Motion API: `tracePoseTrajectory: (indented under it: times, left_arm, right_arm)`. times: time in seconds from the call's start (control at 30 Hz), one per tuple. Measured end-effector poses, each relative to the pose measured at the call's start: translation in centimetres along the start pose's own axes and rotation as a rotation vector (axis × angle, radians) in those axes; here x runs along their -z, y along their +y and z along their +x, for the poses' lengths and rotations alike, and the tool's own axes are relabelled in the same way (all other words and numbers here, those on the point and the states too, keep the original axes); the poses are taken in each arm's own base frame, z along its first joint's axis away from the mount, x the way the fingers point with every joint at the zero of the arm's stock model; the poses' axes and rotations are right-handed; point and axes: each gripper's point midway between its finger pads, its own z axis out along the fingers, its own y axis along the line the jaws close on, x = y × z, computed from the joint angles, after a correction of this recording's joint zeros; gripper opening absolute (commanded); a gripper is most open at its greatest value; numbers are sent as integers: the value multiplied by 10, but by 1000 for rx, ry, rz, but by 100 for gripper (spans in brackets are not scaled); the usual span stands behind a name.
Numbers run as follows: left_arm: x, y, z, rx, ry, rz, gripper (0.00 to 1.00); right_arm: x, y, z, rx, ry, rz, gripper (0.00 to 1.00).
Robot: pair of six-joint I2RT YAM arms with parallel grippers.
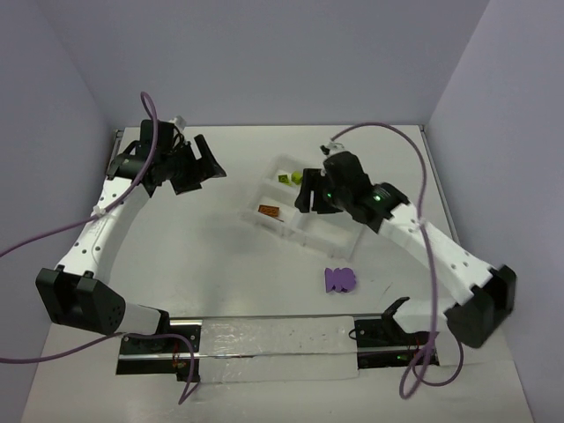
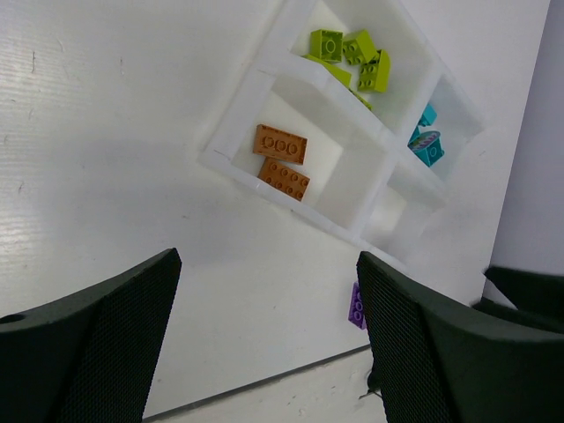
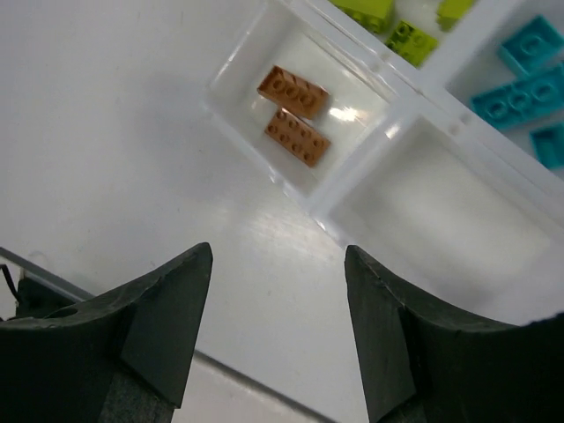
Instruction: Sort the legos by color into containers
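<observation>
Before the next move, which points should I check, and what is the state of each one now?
1. Right gripper open and empty: ok.
2. Left gripper open and empty: ok.
3. Purple legos free on the table, nothing on top: ok.
4. Right gripper above the purple legos: not ok, it hangs over the tray.
5. Empty compartment ready for purple: ok.
6. Orange bricks, lime bricks, teal bricks unmixed: ok.
</observation>
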Motion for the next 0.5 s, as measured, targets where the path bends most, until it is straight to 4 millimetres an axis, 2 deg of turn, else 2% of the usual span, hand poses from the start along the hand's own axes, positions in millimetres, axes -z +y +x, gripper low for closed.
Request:
tracePoseTrajectory:
  times: [0.1,0.2,0.37,0.5]
  left_arm:
    - [-2,0,1,5,-1,6,87]
    - [-4,0,3,11,-1,15,87]
    - [-3,0,7,22,-9,34,87]
    - [-3,3,14,29,-3,37,87]
  right_arm:
    - [43,-16,16,-50,-58,-1,72]
    - [65,-43,60,-121,-23,45,74]
    - [72,-86,133,-262,105,177,88]
    - [69,-115,188,-362,220,292,92]
